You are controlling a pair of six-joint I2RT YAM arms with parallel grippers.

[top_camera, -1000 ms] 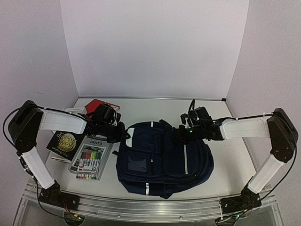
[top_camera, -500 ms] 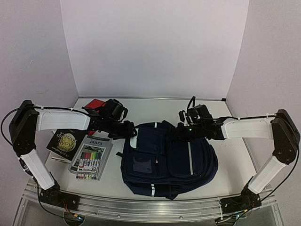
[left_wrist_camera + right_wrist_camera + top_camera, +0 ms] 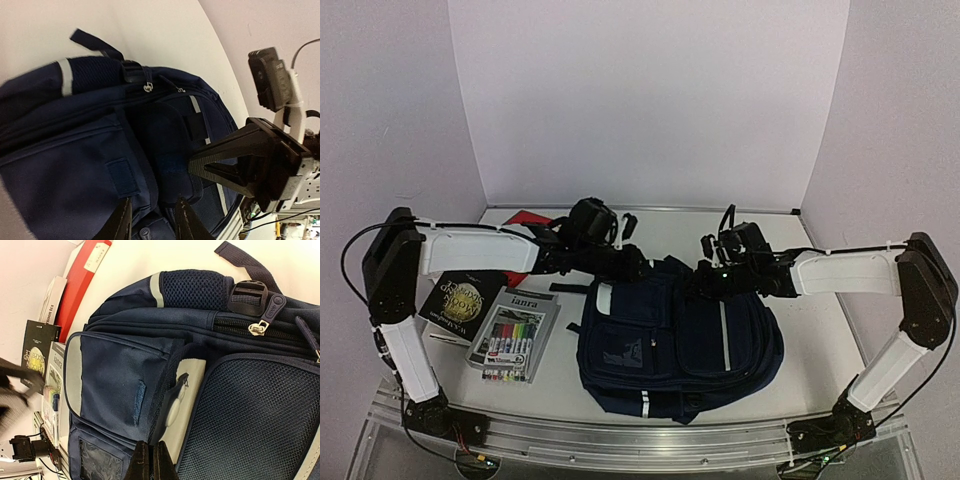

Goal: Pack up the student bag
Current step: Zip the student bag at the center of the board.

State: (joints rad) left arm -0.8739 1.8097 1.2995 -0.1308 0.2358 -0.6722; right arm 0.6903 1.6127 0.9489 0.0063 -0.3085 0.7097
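The student bag (image 3: 670,340), navy with pale stripes, lies flat in the middle of the table, its front pockets facing up. My left gripper (image 3: 630,263) hovers over its top left corner. In the left wrist view its jaws (image 3: 152,220) stand apart above the bag's fabric (image 3: 75,150) with nothing between them. My right gripper (image 3: 695,285) is at the bag's top middle. In the right wrist view its fingertips (image 3: 150,460) are shut together on the dark edge of an opening, beside the light grey lining (image 3: 192,400) and a zipper pull (image 3: 175,405).
Left of the bag lie a box of coloured markers (image 3: 515,335), a black book with a gold emblem (image 3: 460,300) and a red book (image 3: 525,218) near the back wall. A metal rail (image 3: 620,435) runs along the near edge.
My left arm has swung right, from the bag's left side to above its top left corner, and its jaws have come apart. The bag shifted a little rightward. The right arm barely moved.
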